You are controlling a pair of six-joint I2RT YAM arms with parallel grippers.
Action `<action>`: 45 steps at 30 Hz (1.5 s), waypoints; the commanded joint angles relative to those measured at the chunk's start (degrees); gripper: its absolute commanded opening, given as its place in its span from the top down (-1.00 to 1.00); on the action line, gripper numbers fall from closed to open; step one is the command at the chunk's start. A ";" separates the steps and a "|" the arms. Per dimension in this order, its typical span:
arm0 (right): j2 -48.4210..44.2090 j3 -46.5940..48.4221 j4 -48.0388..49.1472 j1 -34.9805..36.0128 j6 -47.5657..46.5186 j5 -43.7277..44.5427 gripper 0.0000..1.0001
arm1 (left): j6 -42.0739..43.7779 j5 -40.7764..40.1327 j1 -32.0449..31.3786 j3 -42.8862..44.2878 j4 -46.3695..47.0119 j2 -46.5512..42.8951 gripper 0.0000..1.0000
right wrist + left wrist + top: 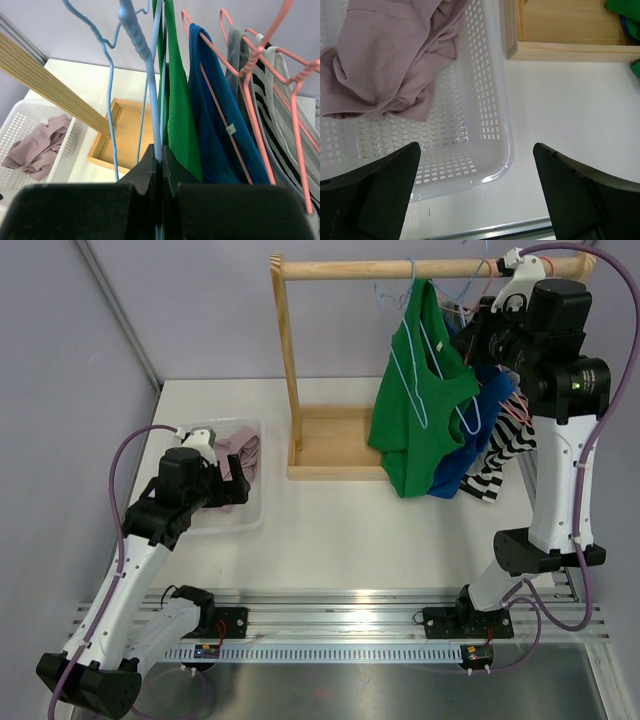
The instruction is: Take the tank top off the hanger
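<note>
The green tank top (pixel 410 410) hangs on a light blue wire hanger (pixel 418 380) from the wooden rail (pixel 400 268). My right gripper (pixel 478 332) is up at the rail beside it. In the right wrist view the right gripper (pixel 161 152) is shut on the blue hanger wire (pixel 151 100), with the green tank top (pixel 180 100) just right of it. My left gripper (pixel 235 480) is open and empty, low over the white basket (pixel 240 520). In the left wrist view the left gripper (pixel 476 150) stands over the basket's near right corner (pixel 502 125).
A mauve garment (pixel 240 452) lies in the basket, also in the left wrist view (pixel 385 65). A blue top (pixel 470 455) and a striped top (pixel 505 450) hang on pink hangers (pixel 260 65) right of the green one. The rack's wooden base tray (pixel 330 440) stands behind.
</note>
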 commanded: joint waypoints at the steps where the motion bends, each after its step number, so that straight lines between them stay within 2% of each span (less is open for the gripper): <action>1: -5.64 1.07 1.69 -0.37 1.14 1.79 1.00 | 0.78 1.26 -0.25 -0.14 2.53 -0.33 -0.98; 5: -12.67 -6.73 -0.51 -0.28 1.14 1.97 1.00 | 0.86 1.61 -0.25 0.12 2.62 -0.68 -0.98; 12: -30.42 -34.65 -0.42 -0.37 3.07 2.41 1.00 | -0.01 9.07 -0.95 0.12 5.34 -3.66 -0.98; 15: -37.11 -44.85 -0.77 -0.37 2.99 -0.66 1.00 | -2.12 11.71 -2.62 0.91 7.28 -4.89 -0.98; 19: -44.04 -54.72 -0.87 0.07 3.25 -5.13 1.00 | -5.10 11.02 -6.57 1.53 9.73 -4.90 -0.98; 24: -47.49 -67.28 3.96 0.16 5.53 -20.59 1.00 | -10.73 2.95 -17.63 -0.23 16.31 -4.46 -0.98; 25: -47.15 -69.14 6.49 0.16 6.06 -25.84 1.00 | -11.52 1.36 -19.56 -0.67 17.55 -4.37 -0.98; 28: -46.27 -75.30 12.38 0.69 9.40 -31.77 1.00 | -13.81 -6.63 -26.86 -2.86 22.82 -4.11 -0.98; 32: -44.51 -76.19 14.77 8.31 12.38 -27.84 1.00 | -12.50 -18.13 -37.48 -3.92 28.01 -2.27 -0.98; 35: -41.53 -75.93 19.17 20.35 15.11 -22.12 1.00 | -9.95 -26.56 -42.77 -3.31 29.60 0.55 -0.98; 37: -39.33 -74.96 21.79 25.97 16.08 -18.26 1.00 | -9.42 -30.10 -43.66 -2.61 28.55 1.60 -0.98; 39: -38.71 -74.87 23.82 28.19 17.92 -15.01 1.00 | -9.77 -33.62 -43.93 -2.52 26.89 2.31 -0.98; 45: -37.74 -76.01 31.91 32.15 20.30 -16.04 1.00 | -10.03 -38.03 -44.11 -5.41 25.21 -0.23 -0.89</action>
